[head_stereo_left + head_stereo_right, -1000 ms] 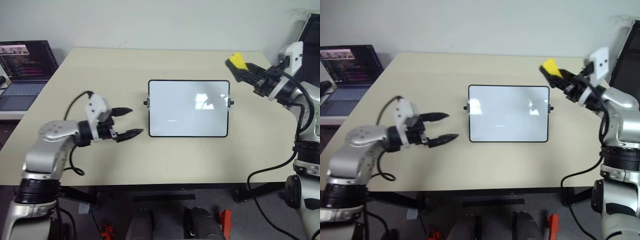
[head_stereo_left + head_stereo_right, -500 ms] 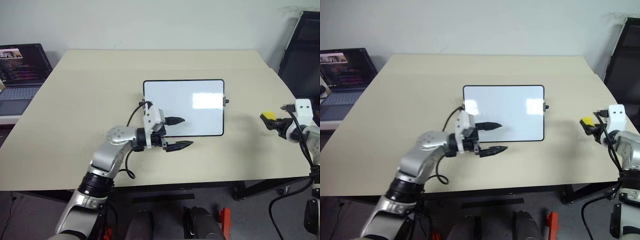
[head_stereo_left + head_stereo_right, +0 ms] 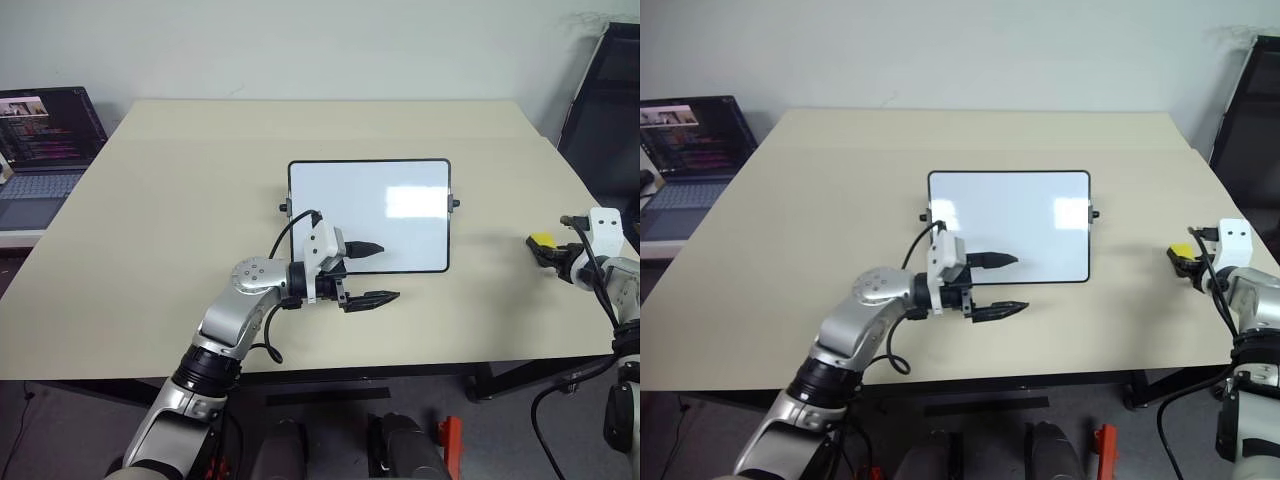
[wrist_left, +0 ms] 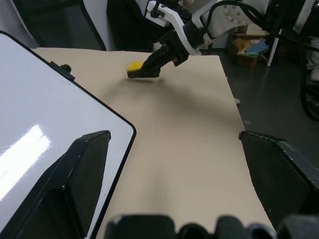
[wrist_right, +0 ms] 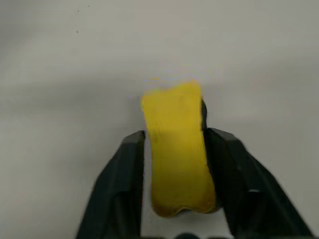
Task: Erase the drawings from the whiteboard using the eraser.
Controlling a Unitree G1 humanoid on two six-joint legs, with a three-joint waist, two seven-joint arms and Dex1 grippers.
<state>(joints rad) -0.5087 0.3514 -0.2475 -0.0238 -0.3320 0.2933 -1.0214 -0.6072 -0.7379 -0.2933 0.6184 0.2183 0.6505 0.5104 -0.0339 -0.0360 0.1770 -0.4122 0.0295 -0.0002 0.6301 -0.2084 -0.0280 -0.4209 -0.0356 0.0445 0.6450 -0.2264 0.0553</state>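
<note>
The whiteboard [image 3: 370, 215] stands in the middle of the tan table [image 3: 180, 180]. The drawings are out of view; its white surface carries glare patches. My left gripper [image 3: 388, 272] is open and points right, one finger over the board's near edge, the other over bare table. At the table's right side my right gripper [image 3: 548, 246] is low over the tabletop, shut on the yellow eraser [image 3: 541, 239]. In the right wrist view the eraser [image 5: 177, 144] sits between both black fingers [image 5: 119, 184]. The left wrist view has the eraser [image 4: 135, 66] just above the table.
An open laptop [image 3: 45, 140] stands on a side desk at far left. A dark chair or frame [image 3: 605, 90] rises past the table's right edge. Bare tabletop surrounds the board on all sides.
My right gripper came down from above the table's far right to just over the tabletop, eraser still in it. My left gripper swung right to the board's near edge.
</note>
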